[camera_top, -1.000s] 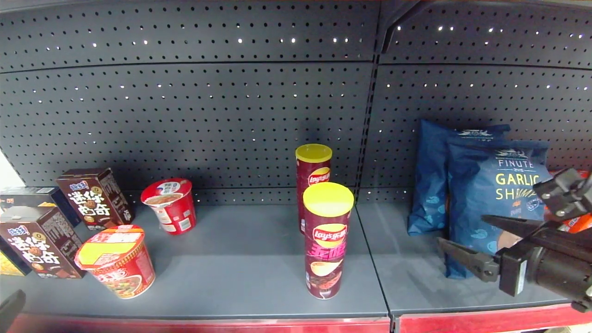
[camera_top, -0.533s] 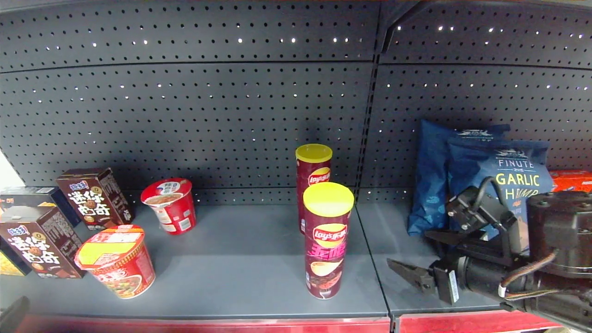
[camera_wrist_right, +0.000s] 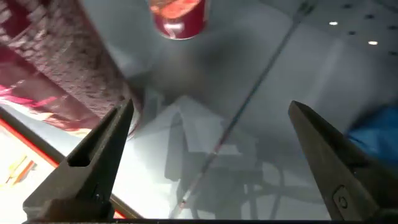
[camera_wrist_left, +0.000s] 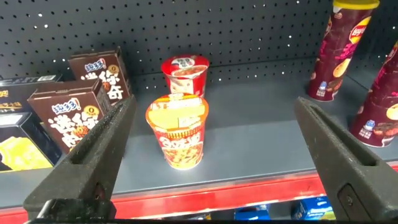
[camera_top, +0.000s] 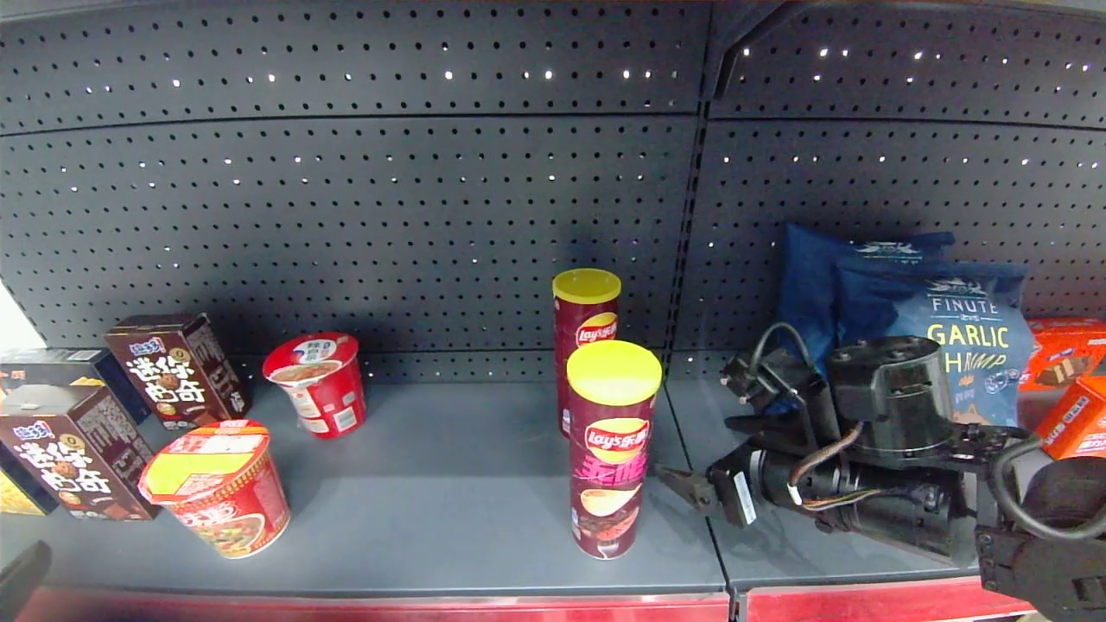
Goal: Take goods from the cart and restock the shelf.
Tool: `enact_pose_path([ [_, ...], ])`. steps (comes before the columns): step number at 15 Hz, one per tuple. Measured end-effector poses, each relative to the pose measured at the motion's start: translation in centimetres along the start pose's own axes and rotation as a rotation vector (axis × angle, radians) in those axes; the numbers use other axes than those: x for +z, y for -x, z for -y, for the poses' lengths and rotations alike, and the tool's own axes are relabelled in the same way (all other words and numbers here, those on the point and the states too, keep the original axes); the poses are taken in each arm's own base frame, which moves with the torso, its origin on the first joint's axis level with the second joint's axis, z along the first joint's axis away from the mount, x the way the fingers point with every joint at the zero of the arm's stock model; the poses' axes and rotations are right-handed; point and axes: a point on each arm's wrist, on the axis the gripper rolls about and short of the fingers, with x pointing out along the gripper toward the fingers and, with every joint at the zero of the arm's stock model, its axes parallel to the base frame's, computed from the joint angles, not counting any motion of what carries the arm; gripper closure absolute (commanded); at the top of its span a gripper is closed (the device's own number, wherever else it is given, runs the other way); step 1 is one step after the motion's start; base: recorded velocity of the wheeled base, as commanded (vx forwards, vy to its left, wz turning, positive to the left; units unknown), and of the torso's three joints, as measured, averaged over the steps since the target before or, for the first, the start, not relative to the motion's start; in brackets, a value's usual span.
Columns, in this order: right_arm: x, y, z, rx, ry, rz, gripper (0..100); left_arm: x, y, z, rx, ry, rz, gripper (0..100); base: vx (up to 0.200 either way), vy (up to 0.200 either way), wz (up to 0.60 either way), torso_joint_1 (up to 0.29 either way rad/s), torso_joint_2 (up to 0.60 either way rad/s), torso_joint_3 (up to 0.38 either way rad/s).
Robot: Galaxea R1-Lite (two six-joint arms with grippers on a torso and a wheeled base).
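Store shelf seen from above and in front: a grey shelf board point(camera_top: 449, 492) with a red front lip point(camera_top: 389, 606) and a perforated back wall point(camera_top: 346, 216). A seam point(camera_top: 696, 492) splits the board into a left and a right section. The widest bare stretch lies on the left section, between the noodle cups and the chip cans.

At far left stand brown boxes point(camera_top: 78, 449), then a rear noodle cup point(camera_top: 315, 384) and a front noodle cup point(camera_top: 220, 488) near the lip. Just left of the seam stand two upright chip cans, the rear can point(camera_top: 586, 337) close behind the front can point(camera_top: 612, 449). On the right section, blue snack bags point(camera_top: 950, 328) lean at the back wall, with orange boxes point(camera_top: 1067, 415) at the far right.

The right gripper point(camera_top: 702, 451) lies low over the right section (in front of the bags), fingers spread wide and empty. Its tips point toward the front can, the nearer tip just beside it without touching.

The left gripper point(camera_wrist_left: 214, 104) sits before the lip, also wide open and empty, with the front noodle cup lined up between its fingers, farther in
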Motion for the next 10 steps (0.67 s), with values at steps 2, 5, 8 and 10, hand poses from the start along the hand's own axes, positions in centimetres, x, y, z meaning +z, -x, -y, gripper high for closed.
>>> enact_pose_path([
  [2,-0.3,-0.4,-0.9,0.025,0.014,-0.015,0,0.0,-0.1,0.0,-0.001,0.0,-0.002,0,0.0,0.0,0.0,0.0,0.0,0.0],
  [5,-0.5,-1.1,-1.6,0.042,0.026,-0.028,0,-0.1,-0.1,0.0,-0.001,-0.001,-0.01,0,0.0,0.0,0.0,0.0,0.0,0.0],
  [8,-0.5,-1.5,-1.7,0.045,0.028,-0.032,0,-0.1,-0.2,0.0,-0.001,-0.002,-0.013,0,0.0,0.0,0.0,0.0,0.0,0.0],
  [10,-0.6,-1.5,-1.8,0.045,0.028,-0.035,0,0.0,-0.2,0.0,-0.002,-0.002,-0.013,0,0.0,0.0,0.0,0.0,0.0,0.0],
])
